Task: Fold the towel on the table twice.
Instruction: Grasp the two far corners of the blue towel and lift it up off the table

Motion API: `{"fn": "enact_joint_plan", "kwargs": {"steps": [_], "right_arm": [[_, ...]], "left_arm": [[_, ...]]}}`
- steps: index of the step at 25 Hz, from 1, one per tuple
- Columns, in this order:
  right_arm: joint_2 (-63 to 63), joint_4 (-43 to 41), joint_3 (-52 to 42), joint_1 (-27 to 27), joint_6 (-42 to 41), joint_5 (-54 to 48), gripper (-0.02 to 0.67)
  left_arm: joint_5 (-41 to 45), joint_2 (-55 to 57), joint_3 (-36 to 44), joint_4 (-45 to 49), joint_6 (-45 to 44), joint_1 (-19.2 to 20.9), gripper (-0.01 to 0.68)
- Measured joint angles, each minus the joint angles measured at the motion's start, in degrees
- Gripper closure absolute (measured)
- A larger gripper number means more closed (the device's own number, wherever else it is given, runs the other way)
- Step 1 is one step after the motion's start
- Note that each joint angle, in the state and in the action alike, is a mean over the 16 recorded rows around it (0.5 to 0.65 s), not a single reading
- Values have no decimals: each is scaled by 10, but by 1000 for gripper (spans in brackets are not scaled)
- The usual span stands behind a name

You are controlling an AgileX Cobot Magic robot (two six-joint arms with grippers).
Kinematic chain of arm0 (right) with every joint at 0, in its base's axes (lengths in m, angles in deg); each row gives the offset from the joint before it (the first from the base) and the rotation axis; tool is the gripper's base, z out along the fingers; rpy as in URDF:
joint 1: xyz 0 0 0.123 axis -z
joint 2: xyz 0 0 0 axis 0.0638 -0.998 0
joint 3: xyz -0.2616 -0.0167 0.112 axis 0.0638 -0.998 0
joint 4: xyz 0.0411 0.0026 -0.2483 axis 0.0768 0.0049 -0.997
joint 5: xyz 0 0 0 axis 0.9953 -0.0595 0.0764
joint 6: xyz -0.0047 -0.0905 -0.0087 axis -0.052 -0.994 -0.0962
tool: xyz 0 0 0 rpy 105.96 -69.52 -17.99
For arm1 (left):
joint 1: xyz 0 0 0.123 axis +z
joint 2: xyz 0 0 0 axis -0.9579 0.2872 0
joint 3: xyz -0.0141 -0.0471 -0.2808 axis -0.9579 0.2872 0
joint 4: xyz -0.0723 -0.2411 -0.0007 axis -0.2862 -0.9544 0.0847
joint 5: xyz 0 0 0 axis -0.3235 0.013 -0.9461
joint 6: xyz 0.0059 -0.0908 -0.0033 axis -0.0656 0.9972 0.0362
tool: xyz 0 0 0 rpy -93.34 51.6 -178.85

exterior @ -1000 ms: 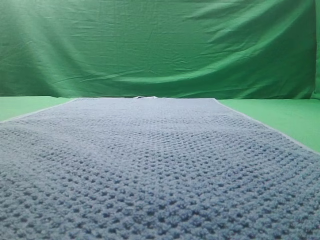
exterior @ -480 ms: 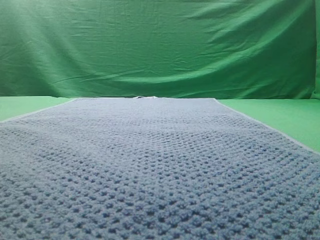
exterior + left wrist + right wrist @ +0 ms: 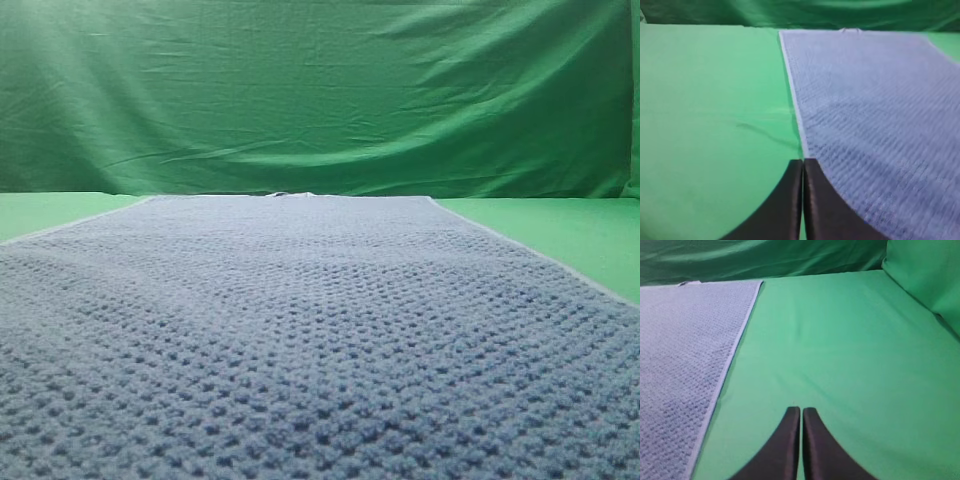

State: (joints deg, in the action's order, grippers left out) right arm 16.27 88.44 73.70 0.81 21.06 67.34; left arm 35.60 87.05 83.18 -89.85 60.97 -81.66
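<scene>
While towel (image 3: 300, 330) lies flat, nothing has moved

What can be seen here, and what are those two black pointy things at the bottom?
towel: one, blue-grey, waffle-textured, spread flat across the table.
table: one, bright green, bare on both sides of the towel.
backdrop cloth: one, wrinkled green, hanging behind the table.
left gripper: one, black fingers pressed together, tips at the towel's left hem.
right gripper: one, black fingers pressed together, over bare table right of the towel.

Closed end effector (image 3: 803, 167) at towel (image 3: 875, 115) hem
</scene>
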Motion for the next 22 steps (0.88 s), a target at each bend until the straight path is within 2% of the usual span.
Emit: {"fn": "enact_joint_plan", "kwargs": {"steps": [8,12,16,22], "right_arm": [[0,22,0,0,2,100,649],[0,30,3,0,3,146,649],[-2,34,27,0,3,150,649],[-35,38,95,0,-9,77,649]], "left_arm": [[-133,0,0,-111,-1,0,673],[-167,0,-13,-147,-3,0,673],[-143,11,-51,-143,-4,0,673],[-16,75,-144,-104,-5,0,673]]}}
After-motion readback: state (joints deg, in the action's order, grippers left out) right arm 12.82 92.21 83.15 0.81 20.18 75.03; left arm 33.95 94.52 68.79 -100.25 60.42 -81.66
